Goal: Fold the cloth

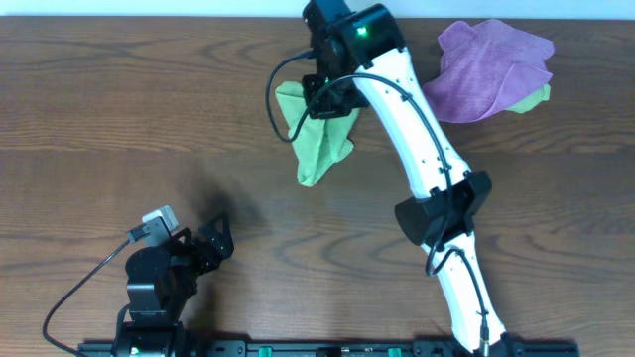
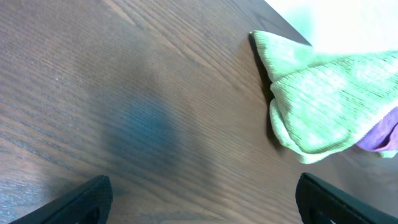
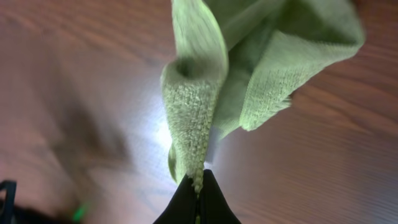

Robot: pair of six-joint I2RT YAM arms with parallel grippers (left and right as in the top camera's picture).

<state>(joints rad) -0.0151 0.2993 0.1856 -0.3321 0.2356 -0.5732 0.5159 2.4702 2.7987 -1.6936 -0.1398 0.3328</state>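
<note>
A light green cloth (image 1: 319,147) hangs bunched at the back middle of the wooden table. My right gripper (image 1: 325,97) is shut on its edge and holds it up; in the right wrist view the cloth (image 3: 205,93) hangs from the pinched fingertips (image 3: 198,186). My left gripper (image 1: 213,241) is open and empty at the front left, low over the table; its fingers (image 2: 202,199) show at the lower corners of the left wrist view, far from the cloths.
A purple cloth (image 1: 488,67) lies crumpled at the back right over another green cloth (image 1: 536,97). The left wrist view shows a folded green cloth (image 2: 323,99) with a bit of purple cloth (image 2: 382,134) near the table's far edge.
</note>
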